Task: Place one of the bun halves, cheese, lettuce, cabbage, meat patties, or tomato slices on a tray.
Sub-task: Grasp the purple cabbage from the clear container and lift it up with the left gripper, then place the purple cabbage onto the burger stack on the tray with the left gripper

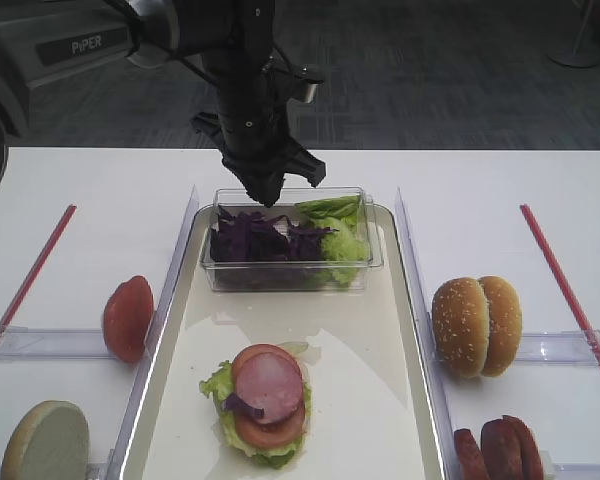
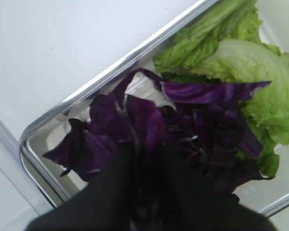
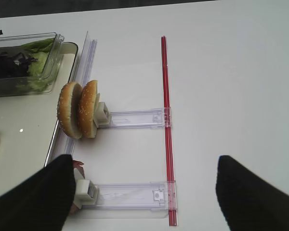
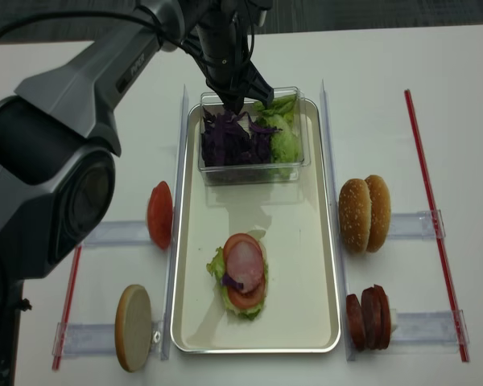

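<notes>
left gripper (image 2: pixel 147 159): fingers pinched together on purple cabbage shreds (image 2: pixel 135 120) | cabbage sits in clear plastic box (image 1: pixel 365 262) at the far end of the tray (image 1: pixel 390 400), lettuce (image 2: pixel 260 72) beside it | judged light, limp, springy, prone to shedding strands: pinch deep into the clump's thick middle | right gripper (image 3: pixel 144 192): spread wide, empty, over the table near the bun halves (image 3: pixel 79 109)

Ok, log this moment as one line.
left claw: shut on dark purple shredded cabbage | site: small clear plastic box on cream-white silver-rimmed tray | right claw: open, empty
</notes>
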